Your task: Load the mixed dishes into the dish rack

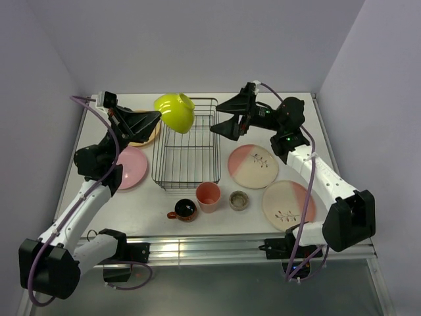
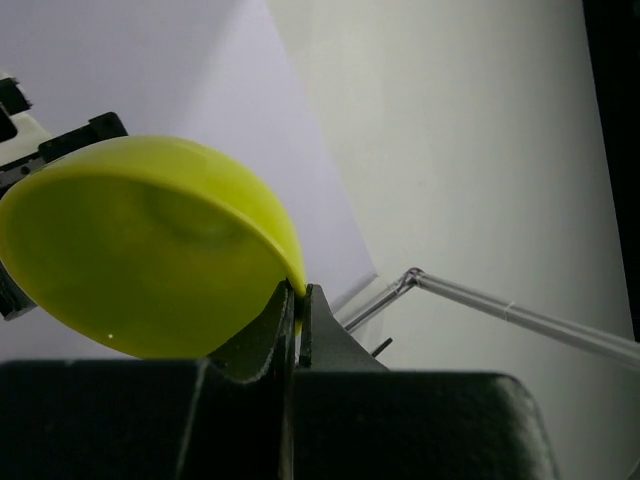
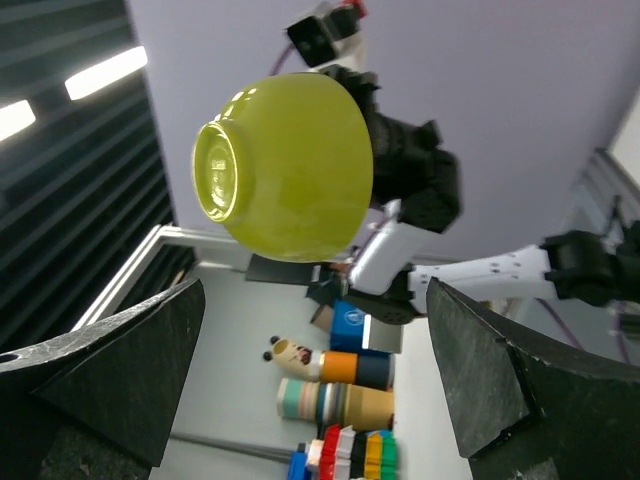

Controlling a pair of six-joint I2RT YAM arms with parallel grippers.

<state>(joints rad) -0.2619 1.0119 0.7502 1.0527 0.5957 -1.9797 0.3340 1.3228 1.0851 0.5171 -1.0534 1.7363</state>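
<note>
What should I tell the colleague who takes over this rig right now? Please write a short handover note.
Left gripper: shut on the rim of the lime-green bowl, held tilted above the far left corner of the dish rack.
Right gripper: open, empty, at the rack's far right side.
On the table: orange-yellow plate and pink plate left of the rack; pink-and-cream plate and cream-pink plate right of it; mug, salmon cup and small grey cup in front.
Done: nothing is in the rack.
Left: the bowl, then the seven others.
</note>
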